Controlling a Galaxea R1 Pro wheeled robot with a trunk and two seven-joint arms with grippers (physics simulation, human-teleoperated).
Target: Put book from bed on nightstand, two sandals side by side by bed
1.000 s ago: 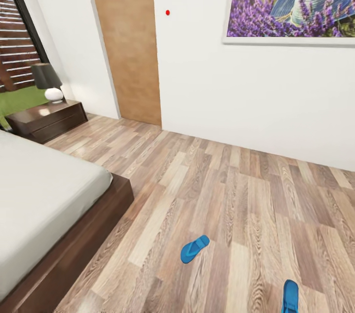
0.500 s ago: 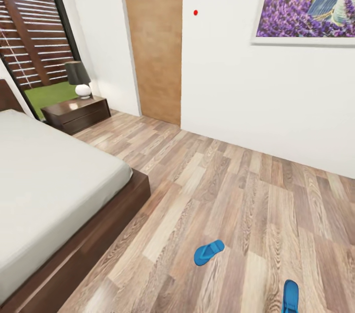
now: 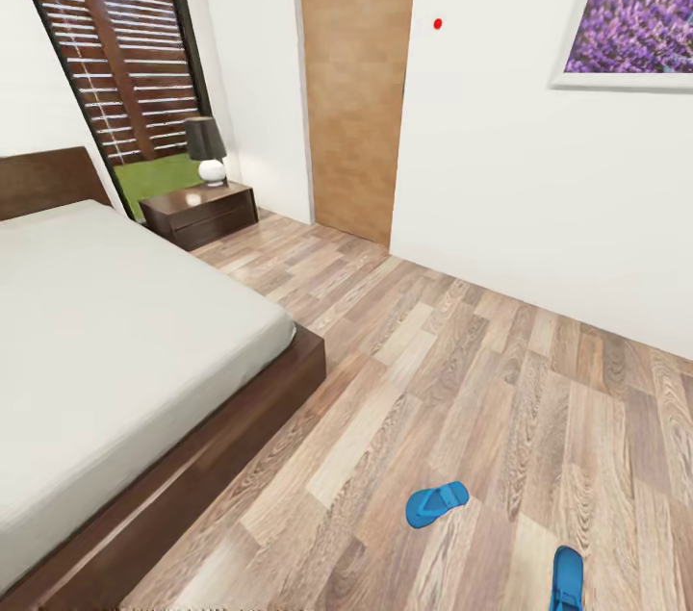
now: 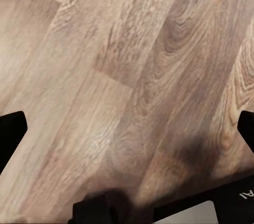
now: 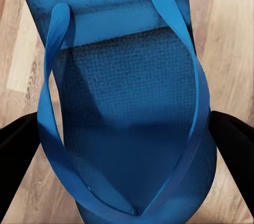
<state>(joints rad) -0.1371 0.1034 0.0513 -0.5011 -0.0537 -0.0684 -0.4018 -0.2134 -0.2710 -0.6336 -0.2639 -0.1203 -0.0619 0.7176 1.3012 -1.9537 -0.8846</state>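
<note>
Blue and flat, one sandal (image 3: 437, 503) lay on the wood floor (image 3: 462, 380) at about 5 o'clock from the bed (image 3: 115, 342), well apart from it. A second sandal (image 5: 127, 102) sat between the right claw's (image 5: 127, 144) two black fingers (image 5: 233, 144), spread wide on each side; whether they touched it could not be told. The left claw (image 4: 127, 128) was wide open over bare floor, holding nothing. The nightstand (image 3: 202, 212) held a lamp (image 3: 208, 149).
</note>
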